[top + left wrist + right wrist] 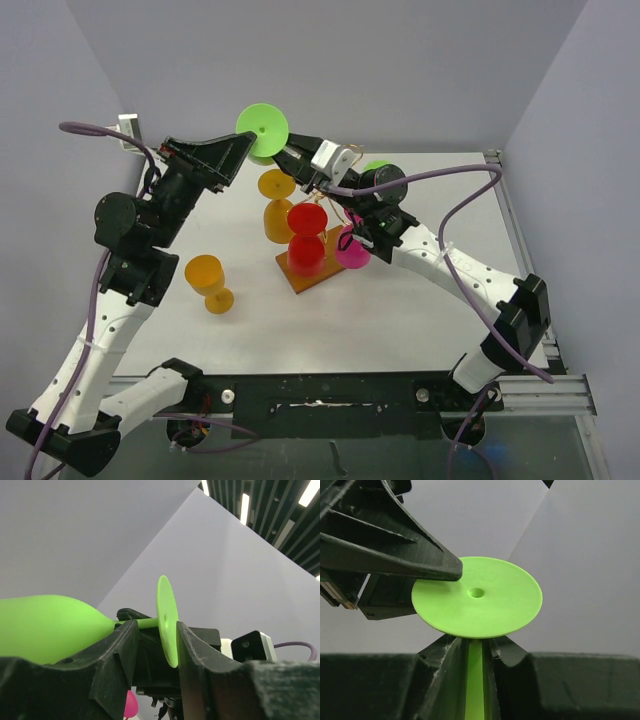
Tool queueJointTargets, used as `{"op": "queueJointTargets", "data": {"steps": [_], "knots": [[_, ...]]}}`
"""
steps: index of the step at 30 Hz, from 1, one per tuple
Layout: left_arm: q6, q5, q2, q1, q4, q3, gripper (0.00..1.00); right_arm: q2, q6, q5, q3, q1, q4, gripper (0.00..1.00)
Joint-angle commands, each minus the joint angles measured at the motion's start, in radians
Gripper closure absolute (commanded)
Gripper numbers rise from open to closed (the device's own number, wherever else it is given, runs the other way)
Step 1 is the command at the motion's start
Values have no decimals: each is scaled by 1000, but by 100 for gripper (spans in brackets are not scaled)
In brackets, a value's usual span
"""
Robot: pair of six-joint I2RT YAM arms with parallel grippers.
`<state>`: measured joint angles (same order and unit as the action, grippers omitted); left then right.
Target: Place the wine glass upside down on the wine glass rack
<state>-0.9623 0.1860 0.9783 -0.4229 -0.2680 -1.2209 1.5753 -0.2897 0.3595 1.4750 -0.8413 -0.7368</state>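
We hold the green wine glass in the air above the far edge of the worktop, behind the wine glass rack and clear of it. Its round foot faces the overhead camera.

The right tool reaches in from the right. Its wrist view shows its two fingers pressed together on the stem, which runs down between them, with the foot spread just beyond the fingertips.

The left tool comes in from the left to the same foot. Its own camera shows its fingers standing apart with the thin foot on edge between them. The gap is far wider than the disc. The bowl fills the left of that view and the stem crosses behind the left finger. From the right wrist, one left finger lies across the rim of the foot, but we cannot tell whether it touches.

The rack stands near the middle of the worktop on its wooden base. It carries a red glass, a pink glass and an orange glass. Another orange glass sits alone on the worktop towards the left edge, well apart from the rack.
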Motion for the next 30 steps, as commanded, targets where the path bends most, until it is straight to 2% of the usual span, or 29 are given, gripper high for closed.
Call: {"op": "queueJointTargets", "data": {"steps": [1, 7, 9, 11, 14, 16, 18, 20, 24, 30], "knots": [[-18, -36, -21, 6, -22, -21, 71, -2, -23, 49, 4, -11, -134, 100], [-21, -46, -34, 6, -39, -12, 90, 2, -5, 77, 3, -12, -147, 100], [-22, -48, -39, 6, -43, -7, 100, 2, -1, 83, 2, -13, -148, 100], [-22, -54, -44, 6, -48, -4, 100, 2, 10, 85, 0, -13, -152, 100], [7, -57, -50, 6, -54, -9, 100, -3, 35, 71, -10, -16, -169, 85], [52, -66, -49, 6, -36, -37, 100, -12, 50, 53, -19, -19, -171, 66], [102, -86, -44, 6, -1, -75, 100, -31, 63, 28, -36, -23, -171, 44], [149, -115, -37, 6, 31, -102, 100, -54, 71, 1, -58, -25, -163, 32], [204, -216, -9, 7, 169, -172, 100, -145, 82, -83, -146, -33, -115, 24], [225, -270, 19, 18, 249, -185, 100, -309, 123, -232, -262, -33, 8, 21]]}}
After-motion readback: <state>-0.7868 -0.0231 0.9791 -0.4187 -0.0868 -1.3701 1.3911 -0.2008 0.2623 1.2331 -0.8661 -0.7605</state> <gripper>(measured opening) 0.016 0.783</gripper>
